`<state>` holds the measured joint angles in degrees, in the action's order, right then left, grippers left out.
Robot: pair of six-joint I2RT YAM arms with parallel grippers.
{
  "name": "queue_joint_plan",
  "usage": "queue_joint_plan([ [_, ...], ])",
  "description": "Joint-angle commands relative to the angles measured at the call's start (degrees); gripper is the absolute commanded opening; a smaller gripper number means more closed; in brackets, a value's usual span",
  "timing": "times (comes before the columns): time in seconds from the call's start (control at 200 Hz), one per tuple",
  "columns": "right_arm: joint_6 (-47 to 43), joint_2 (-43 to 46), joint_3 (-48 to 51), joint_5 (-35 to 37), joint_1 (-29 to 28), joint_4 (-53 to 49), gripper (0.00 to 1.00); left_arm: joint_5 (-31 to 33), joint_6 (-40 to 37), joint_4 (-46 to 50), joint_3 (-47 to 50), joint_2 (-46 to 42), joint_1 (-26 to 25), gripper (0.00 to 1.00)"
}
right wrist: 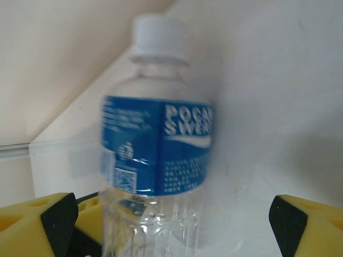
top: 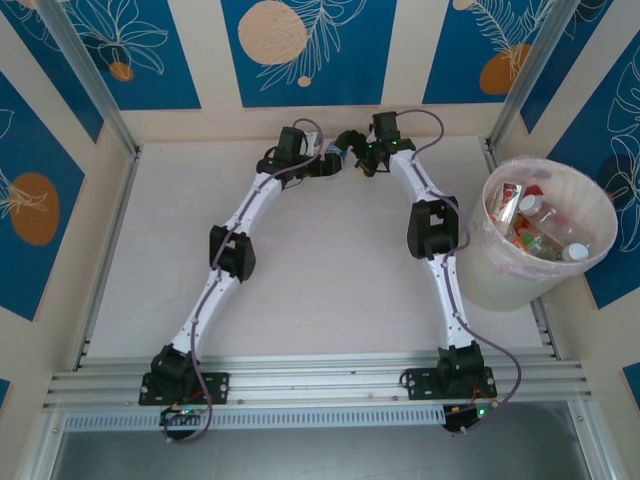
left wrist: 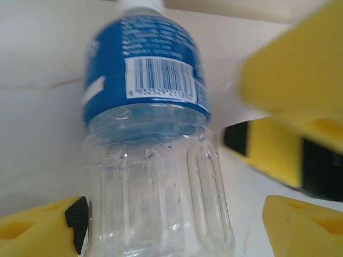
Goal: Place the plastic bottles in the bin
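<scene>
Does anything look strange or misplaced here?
Slightly odd: the left arm and right arm both crowd one blue-labelled bottle at the table's far edge, each with open jaws either side of it. The bin stands upright, nothing spilled.

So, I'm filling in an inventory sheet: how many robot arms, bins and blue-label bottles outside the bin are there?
Robot arms: 2
Bin: 1
Blue-label bottle outside the bin: 1
Total: 4
</scene>
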<state>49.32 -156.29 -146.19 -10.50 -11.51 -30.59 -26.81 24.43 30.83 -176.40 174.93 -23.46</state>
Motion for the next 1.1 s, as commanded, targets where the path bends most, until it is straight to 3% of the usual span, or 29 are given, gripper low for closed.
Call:
queue_joint_plan([
  [0.0, 3.72, 0.68, -0.29, -2.05, -0.10, -1.00, 0.94, -8.22, -3.55, -1.36, -0.07, 0.47, -1.46, 0.83],
  [0.12, 3.82, -0.04, -0.40, -3.94, -0.18, -1.59, 0.94, -11.28, -6.60, -1.08, -0.09, -0.03, -2.92, 0.83],
  [0.32, 1.32, -0.86, -0.28, -1.05, -1.05, -4.94, 0.88, -10.27, -7.07, -0.74, -0.15, -0.43, -3.70, 0.85],
  [0.615, -0.95, -0.22, 1.84, 0.65, -0.92, -5.11, 0.62, -11.25, -6.21, 7.40, -4.66, -2.95, -1.54, 0.97],
  [0.91, -11.51, 2.61, 3.13, 3.28, -1.97, -11.93, 0.59, -8.16, -6.04, 15.03, -4.66, -11.44, 2.22, 1.00],
  [1.095, -18.53, 9.49, 12.82, 6.61, -3.74, -15.44, 0.60, -6.18, -1.20, 18.67, -4.66, -15.06, 5.49, 1.00],
])
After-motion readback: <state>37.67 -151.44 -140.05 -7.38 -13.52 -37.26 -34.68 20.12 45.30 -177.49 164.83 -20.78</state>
